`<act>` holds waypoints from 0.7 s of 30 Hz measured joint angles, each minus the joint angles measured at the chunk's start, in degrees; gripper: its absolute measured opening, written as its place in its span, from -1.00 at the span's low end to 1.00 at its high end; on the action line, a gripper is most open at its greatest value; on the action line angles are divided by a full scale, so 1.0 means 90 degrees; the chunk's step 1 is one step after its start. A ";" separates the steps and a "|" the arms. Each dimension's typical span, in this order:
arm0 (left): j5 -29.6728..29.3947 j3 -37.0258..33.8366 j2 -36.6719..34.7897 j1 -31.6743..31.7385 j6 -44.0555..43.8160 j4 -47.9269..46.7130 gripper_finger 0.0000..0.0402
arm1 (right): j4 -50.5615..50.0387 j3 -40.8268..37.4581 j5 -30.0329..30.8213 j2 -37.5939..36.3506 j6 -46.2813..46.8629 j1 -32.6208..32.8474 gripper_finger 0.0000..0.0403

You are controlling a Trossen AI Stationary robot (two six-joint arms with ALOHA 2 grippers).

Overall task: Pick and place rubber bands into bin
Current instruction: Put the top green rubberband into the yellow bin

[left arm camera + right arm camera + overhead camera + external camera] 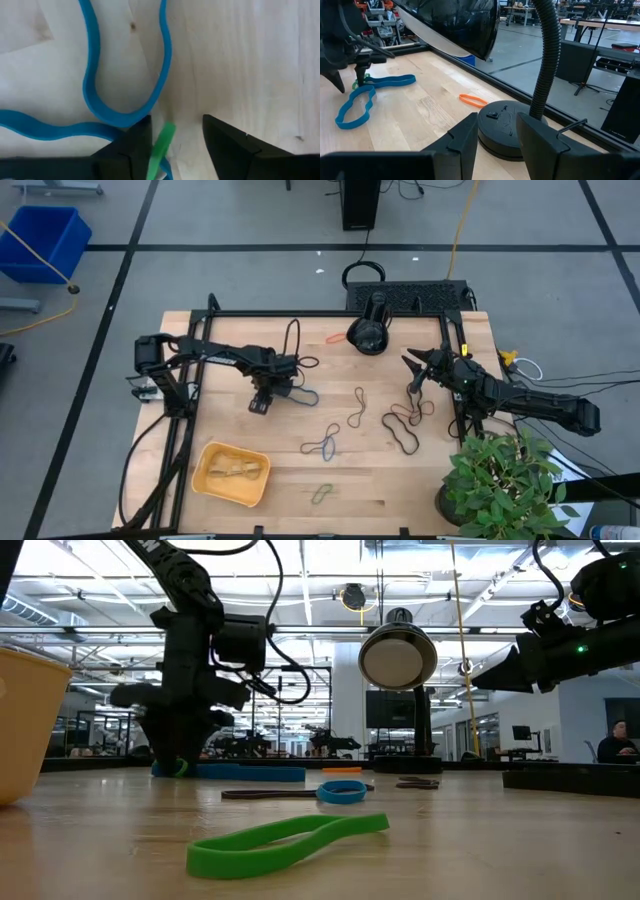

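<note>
Left gripper [172,145] is sitting down low over the wooden table [400,490], left of centre, with its two dark fingers [127,152] standing a bit apart and a thin green rubber band [161,145] sticking up in the gap between them; it's lying against the one finger, but I honestly can't tell if it's actually being pinched. Right next to those fingertips a blue rubber band [100,107] is curling in loops on the wood, touching the tip of that same finger. Right gripper [494,131] is hanging higher up over the right side of the table near the black lamp base [507,127], fingers parted and nothing between them. More bands are lying around: an orange one [338,338] near the far edge by the lamp, a bunch of dark ones [355,412] in the middle, a reddish and dark tangle [405,420] under the right arm, and a green one [321,494] close to the near edge. Orange-yellow bin [205,480] is sitting at the near left, well apart from both grippers, with some brownish bands [235,471] already lying in it
</note>
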 joint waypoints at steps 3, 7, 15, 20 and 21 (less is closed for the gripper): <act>-0.0034 0.0000 0.0000 0.0003 -0.0007 -0.0005 -0.34 | -0.0019 0.0000 0.0000 0.0002 0.0000 0.0000 -0.35; -0.0148 0.0000 0.0000 0.0004 -0.0011 -0.0015 -0.59 | -0.0014 0.0000 0.0000 0.0000 -0.0002 0.0000 -0.35; 0.0094 -0.0004 -0.0024 0.0003 -0.0097 -0.0234 -0.96 | -0.0014 0.0000 0.0000 0.0000 -0.0002 -0.0003 -0.35; 0.0866 -0.0015 -0.0022 -0.0008 -0.0754 -0.0724 -0.93 | -0.0012 -0.0001 0.0000 0.0000 -0.0002 -0.0003 -0.35; 0.0975 -0.0015 -0.0022 -0.0008 -0.0875 -0.0817 -0.94 | -0.0004 0.0000 0.0000 0.0000 -0.0002 -0.0003 -0.35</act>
